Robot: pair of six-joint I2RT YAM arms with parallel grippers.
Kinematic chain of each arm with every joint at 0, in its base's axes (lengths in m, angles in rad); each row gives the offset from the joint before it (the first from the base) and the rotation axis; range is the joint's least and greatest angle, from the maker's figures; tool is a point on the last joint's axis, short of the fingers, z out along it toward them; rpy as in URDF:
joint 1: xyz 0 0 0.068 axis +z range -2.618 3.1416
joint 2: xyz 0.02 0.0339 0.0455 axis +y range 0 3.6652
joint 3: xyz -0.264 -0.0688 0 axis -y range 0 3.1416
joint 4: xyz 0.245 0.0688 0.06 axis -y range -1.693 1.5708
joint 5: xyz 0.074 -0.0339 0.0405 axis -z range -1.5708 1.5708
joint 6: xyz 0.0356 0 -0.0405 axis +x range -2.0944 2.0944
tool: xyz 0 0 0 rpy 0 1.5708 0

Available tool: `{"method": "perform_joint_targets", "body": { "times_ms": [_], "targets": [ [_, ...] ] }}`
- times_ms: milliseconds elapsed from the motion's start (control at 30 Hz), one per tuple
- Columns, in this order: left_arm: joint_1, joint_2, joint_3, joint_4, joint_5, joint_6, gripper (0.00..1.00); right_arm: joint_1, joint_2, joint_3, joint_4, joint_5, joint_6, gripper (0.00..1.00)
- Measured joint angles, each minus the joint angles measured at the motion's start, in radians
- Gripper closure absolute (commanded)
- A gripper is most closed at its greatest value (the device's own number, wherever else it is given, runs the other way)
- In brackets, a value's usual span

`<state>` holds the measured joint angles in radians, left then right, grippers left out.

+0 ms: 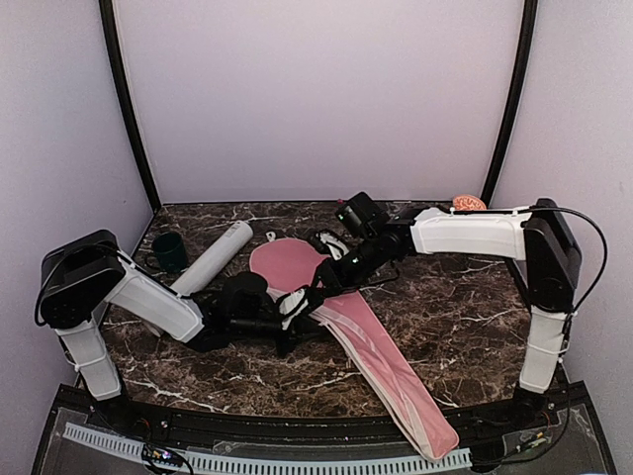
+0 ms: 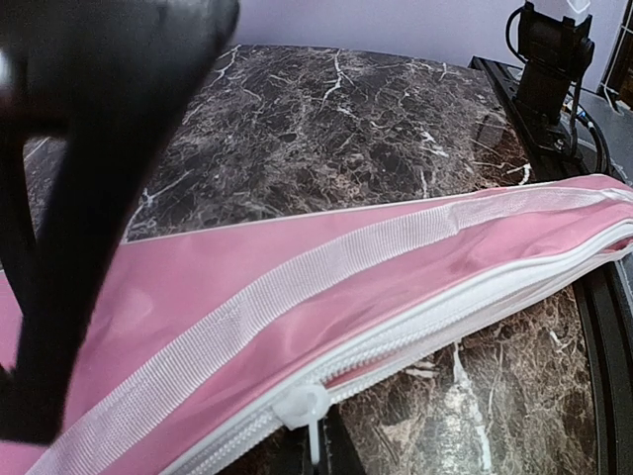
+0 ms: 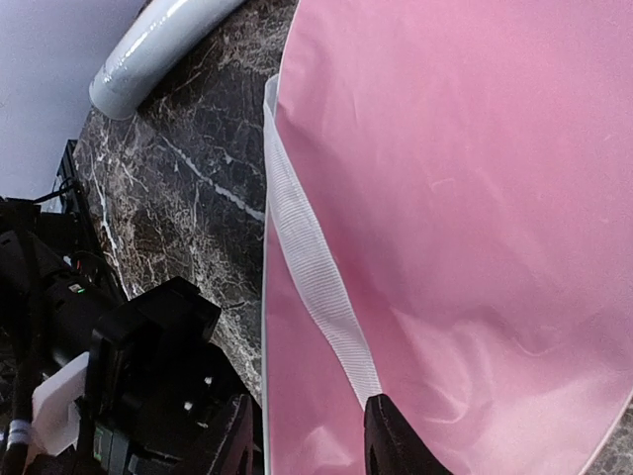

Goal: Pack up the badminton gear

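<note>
Top view: the large pink racket-shaped cover with white trim (image 1: 366,336) lies flat on the dark marble table (image 1: 465,307). Its round head is near the centre and its narrow end runs out toward 5 o'clock. The long pale grey tube (image 1: 213,257) lies at 10 o'clock of the head.

Left gripper (image 1: 295,305): jaws together, at the cover's zipped edge beside the small white zip pull (image 2: 302,406). We cannot tell whether it pinches the pull.

Right gripper (image 3: 307,445): jaws apart, holding nothing, low over the head, with the white webbing strap (image 3: 307,257) ending at one fingertip.

We cannot tell whether the rackets are inside.

Risks, as we judge them:
- Pulling on the zip with the cover unpinned would drag or bunch the slick fabric instead of running the slider.
- The open jaws could snag the strap.
- The wrists are close together, so a collision is possible.
</note>
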<state>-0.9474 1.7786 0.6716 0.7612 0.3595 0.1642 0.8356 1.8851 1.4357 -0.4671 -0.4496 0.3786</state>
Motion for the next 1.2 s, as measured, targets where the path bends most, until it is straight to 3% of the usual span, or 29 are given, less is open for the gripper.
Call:
{"method": "perform_joint_targets", "body": {
  "times_ms": [500,600,733,767,1000,1200],
  "targets": [
    [-0.033,-0.012,-0.001,-0.008,-0.027,0.024,1.00,0.085,0.246,0.276,-0.180,0.007,-0.090,0.40],
    [-0.033,-0.012,-0.002,-0.016,-0.028,0.025,1.00,0.093,0.285,0.309,-0.201,0.030,-0.100,0.49],
    [-0.033,-0.012,-0.002,-0.023,-0.031,0.025,1.00,0.104,0.313,0.341,-0.238,0.079,-0.125,0.93],
    [-0.033,-0.012,-0.002,-0.024,-0.031,0.025,1.00,0.106,0.316,0.343,-0.241,0.089,-0.134,1.00],
    [-0.033,-0.012,-0.002,-0.037,-0.044,0.024,1.00,0.090,0.302,0.315,-0.222,0.113,-0.129,1.00],
    [-0.035,-0.012,-0.002,-0.025,-0.074,0.021,1.00,0.011,0.196,0.214,-0.148,0.103,-0.080,1.00]
  ]
}}
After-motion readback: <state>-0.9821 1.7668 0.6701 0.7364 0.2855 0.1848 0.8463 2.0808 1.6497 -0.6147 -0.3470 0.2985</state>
